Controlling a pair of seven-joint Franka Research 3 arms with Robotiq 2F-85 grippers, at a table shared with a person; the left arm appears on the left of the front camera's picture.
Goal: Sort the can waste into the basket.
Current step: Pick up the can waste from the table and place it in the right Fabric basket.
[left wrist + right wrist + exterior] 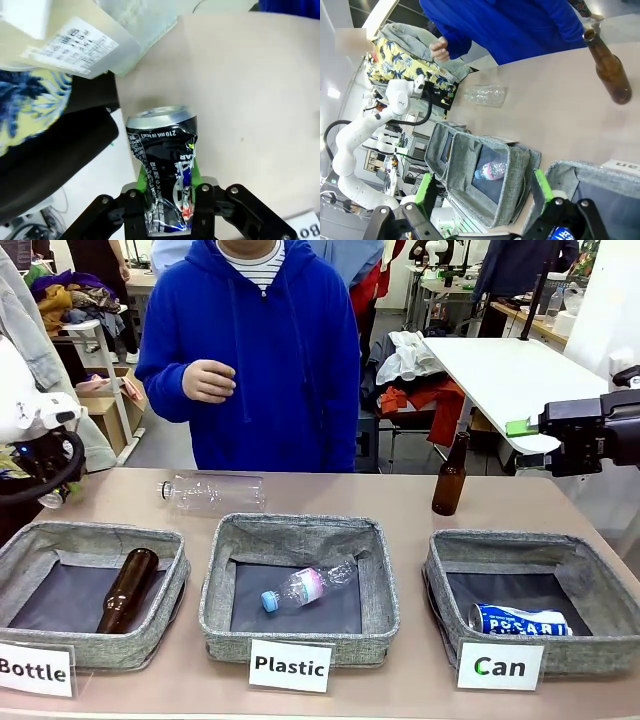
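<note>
A crushed dark multicoloured can is on its side between green pads, and my left gripper is shut on it above the tan table, off to the table's left side. The left arm hangs over the table's left end. A blue "POCARI" can lies on its side in the grey basket behind the "Can" card; a bit of that blue can peeks out at the bottom of the right wrist view. My right gripper hovers open and empty above the right-hand basket.
The "Plastic" basket holds a small clear bottle. The "Bottle" basket holds a brown bottle. A clear bottle lies and a brown bottle stands on the table behind the baskets. A person in a blue hoodie stands opposite.
</note>
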